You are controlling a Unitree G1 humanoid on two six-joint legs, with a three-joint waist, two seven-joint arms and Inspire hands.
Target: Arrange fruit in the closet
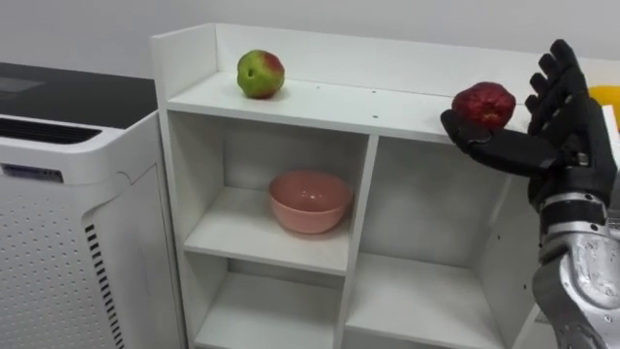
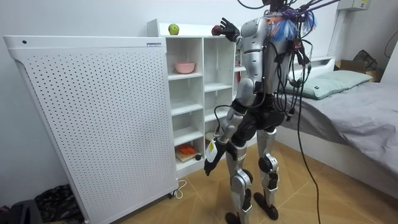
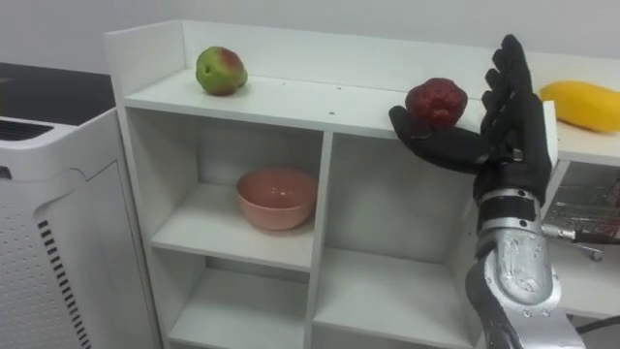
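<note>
On the top board of the white closet (image 1: pixel 329 103) a green-and-red apple (image 1: pixel 260 74) rests at the left. Further right on the same top sits a dark red fruit (image 1: pixel 483 104). My right hand (image 1: pixel 554 138) is raised beside that red fruit, open. Its fingers point straight up to the fruit's right, and the thumb reaches out under the fruit's front. In the room view I stand facing the closet (image 2: pixel 186 93) with the right arm lifted to its top. My left hand (image 2: pixel 209 163) hangs low by my thigh.
A pink bowl (image 1: pixel 310 201) stands in the upper left compartment. A yellow fruit (image 3: pixel 586 105) lies on the top further right. A white perforated appliance (image 1: pixel 68 223) stands close against the closet's left side. A bed (image 2: pixel 348 99) is behind me.
</note>
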